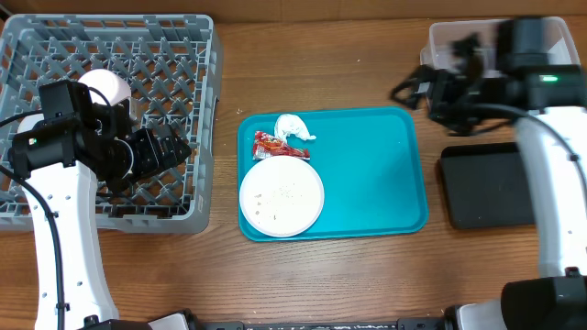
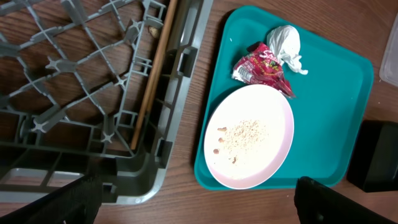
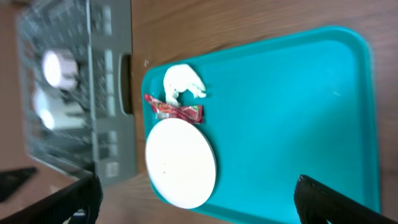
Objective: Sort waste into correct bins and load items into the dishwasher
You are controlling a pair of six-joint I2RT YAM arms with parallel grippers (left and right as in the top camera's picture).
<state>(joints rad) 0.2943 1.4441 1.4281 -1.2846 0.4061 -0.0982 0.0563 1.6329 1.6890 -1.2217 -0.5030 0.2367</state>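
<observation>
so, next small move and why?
Probably swing the open, empty right end effector over to the red wrapper: it lies loose on the teal tray beside the crumbed plate, and the clear tub and black tray sit on that arm's side.

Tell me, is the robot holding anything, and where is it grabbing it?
Nothing is held. The left gripper, above the dish rack, and the right gripper, near the clear tub, both have their fingers spread with nothing between them.

Bright, even light, soft shadows; right wrist view's far dish rack (image 3: 106, 62) blurred.
</observation>
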